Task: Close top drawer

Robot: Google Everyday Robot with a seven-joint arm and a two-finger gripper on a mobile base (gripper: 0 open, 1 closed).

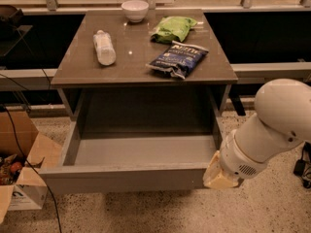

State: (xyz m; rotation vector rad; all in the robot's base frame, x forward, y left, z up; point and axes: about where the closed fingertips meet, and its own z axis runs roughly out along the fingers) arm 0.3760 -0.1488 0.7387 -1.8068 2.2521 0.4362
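Observation:
The top drawer (141, 152) stands pulled far out from under the grey table top, open and empty, with a smooth grey inside. Its plain flat front (121, 178) faces the camera. My gripper (217, 176) is at the end of the white arm (272, 125), low at the right. Its yellowish end lies against the right end of the drawer front and covers that corner. The two lower drawer fronts are hidden.
On the table top (131, 57) lie a white bottle (104, 47), a white bowl (135, 9), a green bag (175, 28) and a dark blue chip bag (178, 59). An open cardboard box (22, 174) and a cable stand on the floor at the left.

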